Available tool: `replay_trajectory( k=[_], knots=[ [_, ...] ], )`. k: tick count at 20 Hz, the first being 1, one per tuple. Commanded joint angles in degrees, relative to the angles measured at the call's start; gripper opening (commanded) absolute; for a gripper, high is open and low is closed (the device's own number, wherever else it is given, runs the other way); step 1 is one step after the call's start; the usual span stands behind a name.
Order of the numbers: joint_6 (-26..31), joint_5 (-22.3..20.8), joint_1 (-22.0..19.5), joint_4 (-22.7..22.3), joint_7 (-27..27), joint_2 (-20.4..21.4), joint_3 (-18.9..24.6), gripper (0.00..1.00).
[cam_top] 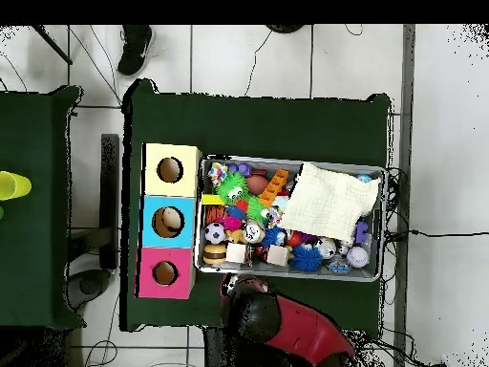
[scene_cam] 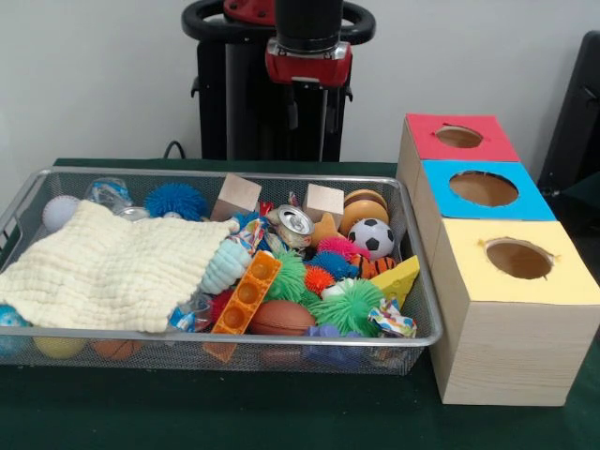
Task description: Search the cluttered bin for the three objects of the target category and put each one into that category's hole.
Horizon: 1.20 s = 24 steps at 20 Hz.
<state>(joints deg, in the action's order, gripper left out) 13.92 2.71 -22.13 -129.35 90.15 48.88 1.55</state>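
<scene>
The wire mesh bin (scene_cam: 234, 339) is full of toys. One clear plastic bottle (scene_cam: 110, 192) lies at its back left corner, next to a white ball; in the overhead view it (cam_top: 339, 265) is at the bin's lower right. More clear plastic with blue (scene_cam: 187, 317) pokes out under the cloth's front edge. Other bottles are hidden. The round hole (scene_cam: 458, 137) in the red-topped box is farthest from the camera; it also shows in the overhead view (cam_top: 164, 273). My gripper (scene_cam: 309, 117) hangs open and empty behind the bin's far rim, above the table (cam_top: 234, 285).
A cream cloth (scene_cam: 103, 267) covers the bin's left half. A silver can (scene_cam: 295, 222), wooden blocks, balls and spiky toys fill the right half. Blue-topped (scene_cam: 483, 189) and yellow-topped (scene_cam: 517, 259) boxes stand in a row with the red one, right of the bin.
</scene>
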Motion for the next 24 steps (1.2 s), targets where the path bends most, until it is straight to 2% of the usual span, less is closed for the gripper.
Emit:
replay_trajectory(
  k=[1,6,14,18,24],
  knots=[
    [-4.80,-5.17,-5.72,6.47,1.38,-3.31,7.09,1.00],
    [-4.03,-9.26,-10.42,8.29,-0.65,-4.61,8.59,1.00],
    [-1.83,-16.44,-16.83,11.08,-3.34,-3.20,10.20,1.00],
    [1.58,-17.57,-20.46,11.61,-4.11,-1.99,13.27,1.00],
    [9.83,-17.44,-22.36,15.10,-6.07,-0.11,15.24,1.00]
  ],
)
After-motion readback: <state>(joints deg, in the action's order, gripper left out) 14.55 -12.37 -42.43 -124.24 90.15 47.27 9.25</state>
